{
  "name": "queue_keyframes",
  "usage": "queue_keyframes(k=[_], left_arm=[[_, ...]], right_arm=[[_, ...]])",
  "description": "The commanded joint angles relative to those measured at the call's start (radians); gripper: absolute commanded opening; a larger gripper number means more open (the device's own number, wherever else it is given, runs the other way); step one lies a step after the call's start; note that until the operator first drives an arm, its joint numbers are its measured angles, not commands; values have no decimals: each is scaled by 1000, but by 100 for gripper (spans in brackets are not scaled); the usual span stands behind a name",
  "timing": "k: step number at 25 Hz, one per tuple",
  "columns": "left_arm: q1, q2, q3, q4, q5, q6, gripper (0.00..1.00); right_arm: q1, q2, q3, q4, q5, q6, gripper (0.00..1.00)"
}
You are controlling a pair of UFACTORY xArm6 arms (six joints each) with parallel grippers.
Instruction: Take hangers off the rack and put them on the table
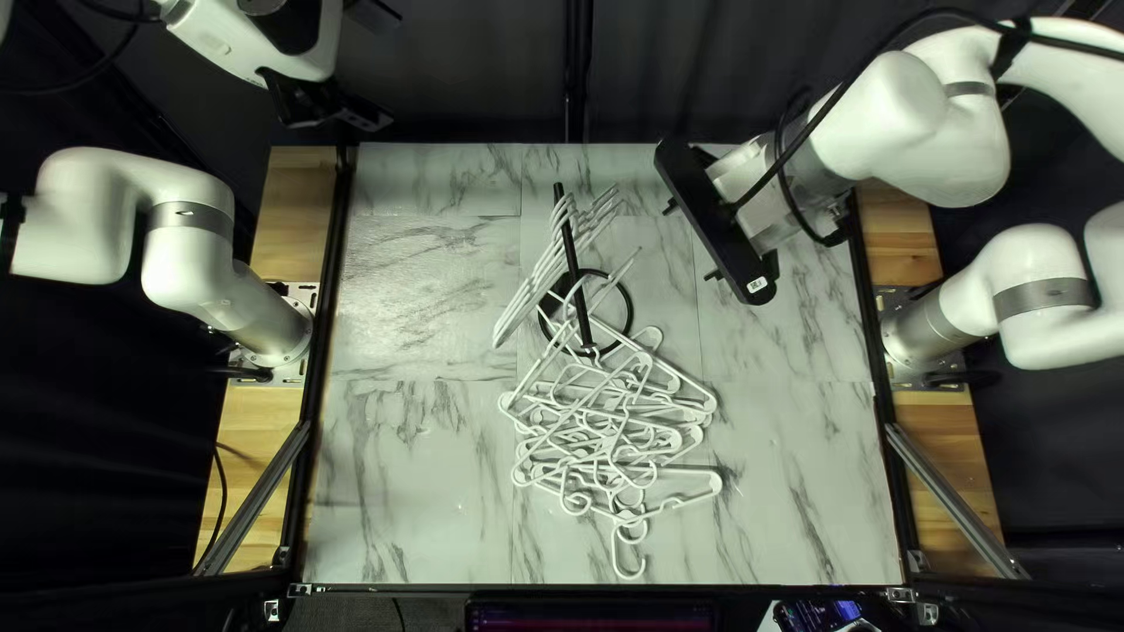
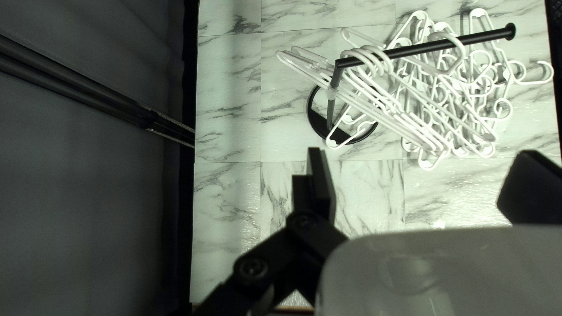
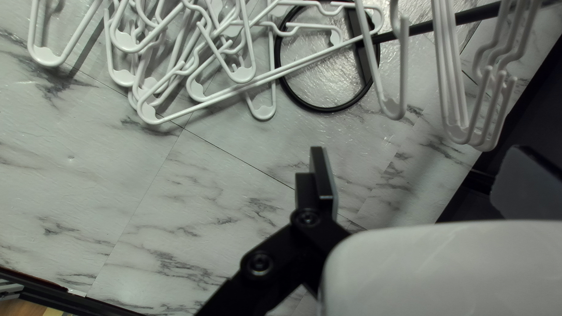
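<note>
Hangers on table and 1 rack

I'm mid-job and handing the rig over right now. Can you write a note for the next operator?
Left end effector: open, holding nothing.
Right end effector: open, holding nothing.
Rack: upright on the table.
Done: many hangers lie in a tangled pile, from the rack's base toward the table's near edge.
Left: several hangers hang on the rack; take them off and lay them on the table.
</note>
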Motion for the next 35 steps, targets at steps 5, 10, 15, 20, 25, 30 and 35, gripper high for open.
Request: queue_keyframes(k=[5, 10, 15, 20, 25, 30, 35], left_arm=[[0, 0, 0, 0, 0, 0, 100], [0, 0, 0, 0, 0, 0, 100], [0, 0, 0, 0, 0, 0, 100], [0, 0, 0, 0, 0, 0, 100], [0, 0, 0, 0, 0, 0, 100], [0, 0, 0, 0, 0, 0, 100], [0, 0, 0, 0, 0, 0, 100]], right_arm=[[-24, 42, 69, 96, -108, -113, 100], [-37, 111, 87, 138, -205, -203, 100], [-75, 105, 131, 145, -260, -255, 100], [-90, 178, 110, 187, -301, -316, 100], [-117, 239, 83, 253, -308, -401, 98], [-111, 266, 66, 278, -315, -417, 53], [-107, 266, 67, 287, -328, -417, 2]])
